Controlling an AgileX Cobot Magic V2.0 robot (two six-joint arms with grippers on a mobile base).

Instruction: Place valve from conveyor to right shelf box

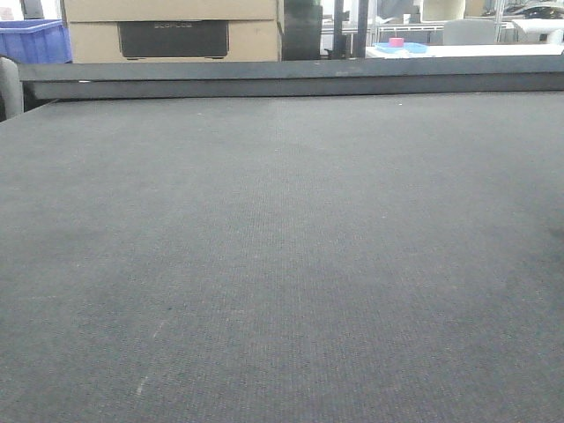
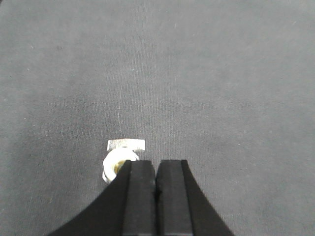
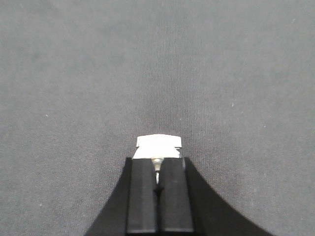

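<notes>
Pinching what looks like the thin metal stem of the valve (image 3: 158, 146), the right gripper (image 3: 157, 169) has its jaws almost together, with the white body just past the tips. Whether the valve is clear of the grey woven conveyor belt cannot be told. On the left gripper (image 2: 156, 172) the jaws are closed on nothing, and another valve (image 2: 118, 164) lies just beside them. So slight a hold could let the valve swivel or drop during the carry.
</notes>
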